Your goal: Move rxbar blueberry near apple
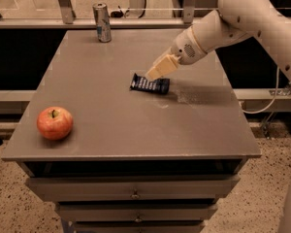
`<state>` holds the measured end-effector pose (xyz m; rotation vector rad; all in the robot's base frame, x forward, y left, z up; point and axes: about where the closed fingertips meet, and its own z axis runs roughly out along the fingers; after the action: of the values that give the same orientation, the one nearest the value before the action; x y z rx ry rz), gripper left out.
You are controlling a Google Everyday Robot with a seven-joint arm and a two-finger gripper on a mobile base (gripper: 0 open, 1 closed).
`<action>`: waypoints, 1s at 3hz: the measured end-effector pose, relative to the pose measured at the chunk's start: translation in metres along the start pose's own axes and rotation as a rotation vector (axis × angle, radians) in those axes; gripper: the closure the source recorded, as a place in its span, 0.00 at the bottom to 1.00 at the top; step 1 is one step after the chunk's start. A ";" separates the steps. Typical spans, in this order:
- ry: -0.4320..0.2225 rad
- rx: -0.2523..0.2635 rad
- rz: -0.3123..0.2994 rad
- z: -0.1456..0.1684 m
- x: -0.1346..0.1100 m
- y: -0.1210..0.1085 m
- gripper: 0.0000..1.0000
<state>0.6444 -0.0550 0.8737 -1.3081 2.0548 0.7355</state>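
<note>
The rxbar blueberry [149,84], a flat dark navy wrapper with pale lettering, lies flat near the middle of the grey table [111,125]. My gripper [154,74] comes in from the upper right on the white arm, its tan fingertips right over the bar's right half, a few centimetres above it. The apple [55,123], red with yellowish patches and a dark stem, sits near the table's front left corner, well apart from the bar.
A tall silver drink can [102,22] stands at the table's back edge, left of centre. Drawers with small knobs [134,195] run under the tabletop. A rail and posts cross behind the table; speckled floor lies around it.
</note>
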 end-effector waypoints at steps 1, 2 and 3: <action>-0.049 0.006 -0.024 0.015 -0.016 0.005 0.00; -0.057 0.031 -0.062 0.035 -0.015 0.008 0.00; -0.036 0.052 -0.097 0.043 -0.006 0.012 0.00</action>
<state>0.6436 -0.0159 0.8508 -1.3460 1.9542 0.6536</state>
